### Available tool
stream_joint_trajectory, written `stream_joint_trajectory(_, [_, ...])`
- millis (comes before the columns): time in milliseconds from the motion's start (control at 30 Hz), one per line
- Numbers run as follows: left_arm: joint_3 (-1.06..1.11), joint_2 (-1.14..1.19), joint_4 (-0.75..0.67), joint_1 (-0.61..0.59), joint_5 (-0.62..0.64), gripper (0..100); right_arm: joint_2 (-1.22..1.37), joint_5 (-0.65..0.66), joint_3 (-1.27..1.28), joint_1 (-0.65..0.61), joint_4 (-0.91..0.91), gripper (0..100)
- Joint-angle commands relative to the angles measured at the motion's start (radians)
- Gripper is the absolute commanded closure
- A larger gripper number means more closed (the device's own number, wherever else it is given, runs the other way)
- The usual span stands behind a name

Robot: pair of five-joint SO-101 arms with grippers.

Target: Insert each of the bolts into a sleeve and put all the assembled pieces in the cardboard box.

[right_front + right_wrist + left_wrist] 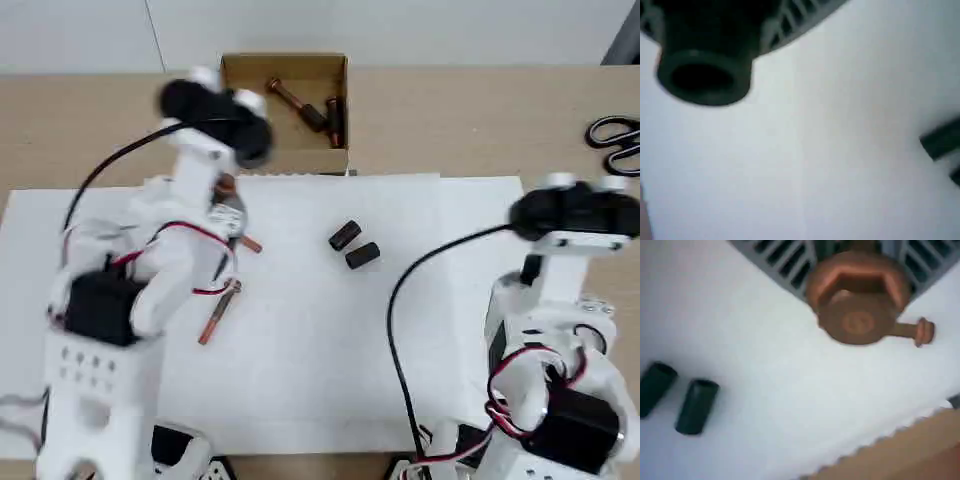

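The left pincer (855,262) is closed on a bolt (857,310). The bolt's head faces the wrist camera, so the shank is hidden behind it and probably points out past the fingertips. The right pincer (715,27) grips a sleeve (702,75), with one open mouth turned back toward its own camera. From above, the held bolt hangs over the back left of the white mat (300,380), just in front of the cardboard box (285,135). The right arm stands well apart at the mat's right edge. Two loose sleeves (344,235) lie between the arms, nearer the left one. Joining the held pair likely needs both arms to meet mid-mat, with shank and bore on one line. Spare bolts (218,312) lie beside the left arm.
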Motion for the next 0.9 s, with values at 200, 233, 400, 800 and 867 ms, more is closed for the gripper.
stream_joint_trajectory(200, [0.475, -0.423, -0.301, -0.101, 0.264, 100, -0.008, -0.267, 0.153, -0.277, -0.166, 99.5])
stream_joint_trajectory(233, [0.535, -0.476, -0.318, -0.101, 0.281, 100, -0.012, -0.267, 0.180, -0.306, -0.191, 99.5])
stream_joint_trajectory(400, [0.834, -0.770, -0.414, -0.098, 0.388, 100, -0.120, -0.262, 0.350, -0.447, -0.338, 99.5])
stream_joint_trajectory(800, [1.139, -1.068, -0.471, -0.137, 0.609, 100, -0.613, -0.126, 0.838, -0.757, -0.561, 99.5])
stream_joint_trajectory(867, [1.162, -1.069, -0.494, -0.138, 0.637, 100, -0.688, -0.078, 0.914, -0.797, -0.582, 99.5])
